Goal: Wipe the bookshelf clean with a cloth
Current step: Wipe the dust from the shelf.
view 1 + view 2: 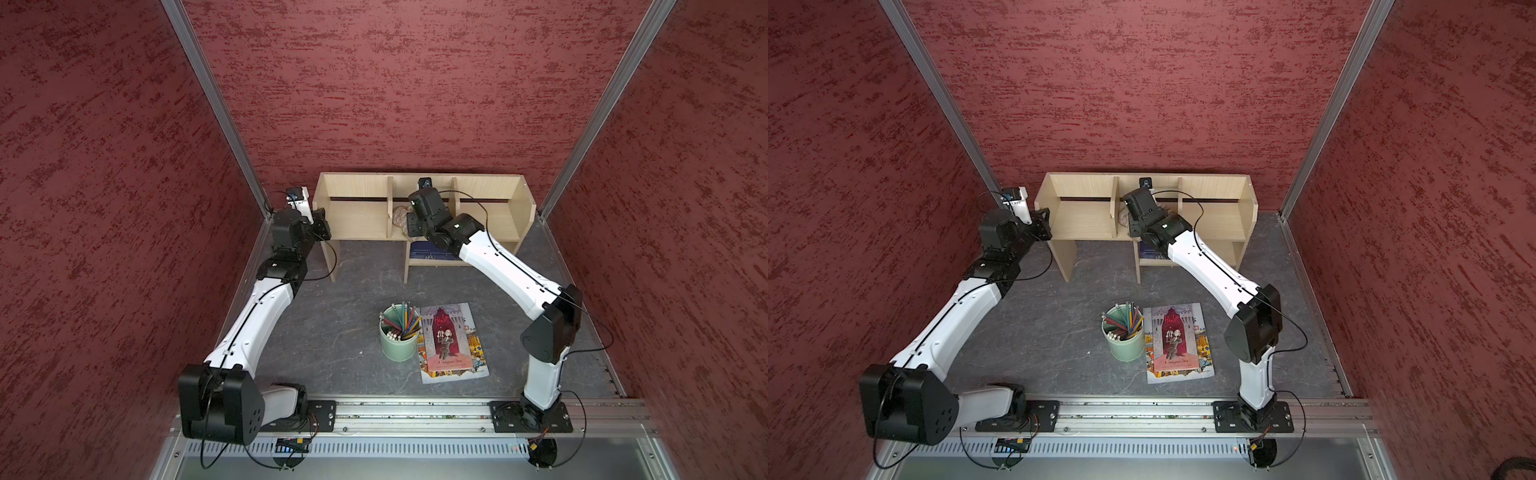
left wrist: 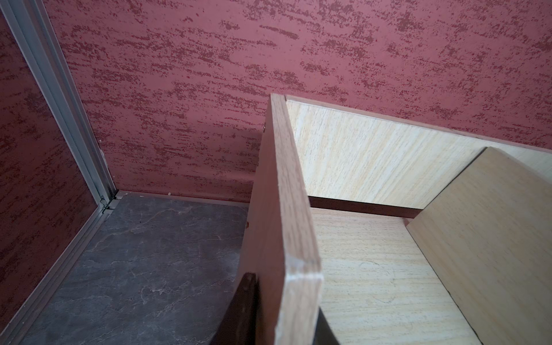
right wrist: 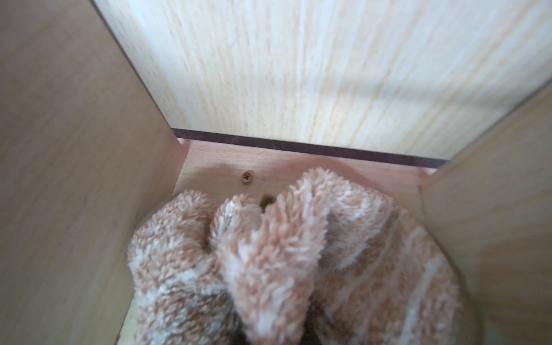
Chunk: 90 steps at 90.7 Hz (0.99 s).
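The light-wood bookshelf [image 1: 357, 216] stands against the back wall in both top views [image 1: 1079, 218]. My left gripper [image 1: 322, 222] is shut on its left side panel [image 2: 286, 209], with one dark finger [image 2: 248, 301] on the outer face and the other on the inner face. My right gripper [image 1: 409, 230] reaches into the middle compartment and is shut on the cloth [image 3: 283, 254], a fluffy beige-and-brown bundle with pale stripes. The cloth [image 1: 400, 216] rests on the shelf board [image 3: 298, 161] against the left divider. It hides most of the right gripper's fingers.
A green cup of pencils [image 1: 398, 336] and a colourful illustrated book [image 1: 451, 343] lie on the grey floor in front of the shelf. A dark blue book [image 1: 430, 251] lies on the small lower shelf. Red walls with aluminium posts close in three sides.
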Motion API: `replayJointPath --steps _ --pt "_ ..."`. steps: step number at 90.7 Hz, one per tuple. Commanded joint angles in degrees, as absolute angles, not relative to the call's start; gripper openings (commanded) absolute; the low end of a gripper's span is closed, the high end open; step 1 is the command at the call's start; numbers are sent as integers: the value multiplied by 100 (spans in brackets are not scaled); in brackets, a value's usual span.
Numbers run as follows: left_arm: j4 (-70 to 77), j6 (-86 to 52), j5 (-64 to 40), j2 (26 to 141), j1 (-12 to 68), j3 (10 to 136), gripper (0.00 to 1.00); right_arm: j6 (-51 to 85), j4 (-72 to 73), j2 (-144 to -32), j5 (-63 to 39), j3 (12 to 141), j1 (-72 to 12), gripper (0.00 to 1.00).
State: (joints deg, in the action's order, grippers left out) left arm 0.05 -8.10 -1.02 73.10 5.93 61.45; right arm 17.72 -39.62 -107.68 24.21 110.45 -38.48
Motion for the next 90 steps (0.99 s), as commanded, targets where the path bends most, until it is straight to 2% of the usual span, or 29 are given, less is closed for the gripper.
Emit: replayJointPath --steps 1,13,24,48,63,72,90 --pt "-42 -1317 -932 7260 756 6146 0 1635 -3783 -10505 2288 10905 -3875 0" --pt "-44 -1327 -958 7282 755 6145 0 1619 -3600 -10680 1436 11177 -3889 0" --pt "-54 -1317 -933 7264 756 6144 0 1684 -3620 -11053 1304 11843 -3898 0" --pt "-54 -1301 -924 7225 787 6146 0 1473 -3466 -11715 2517 13109 -3889 0" --pt "-53 -1309 -925 7220 774 6144 0 1370 -3898 -11998 3832 13738 -3894 0" --pt "-55 -1306 -923 7222 775 6148 0 1433 -4182 -11958 4350 13674 -3881 0" --pt "-69 -1297 -915 7237 765 6151 0 1785 -4355 -11471 4489 12772 -3876 0"
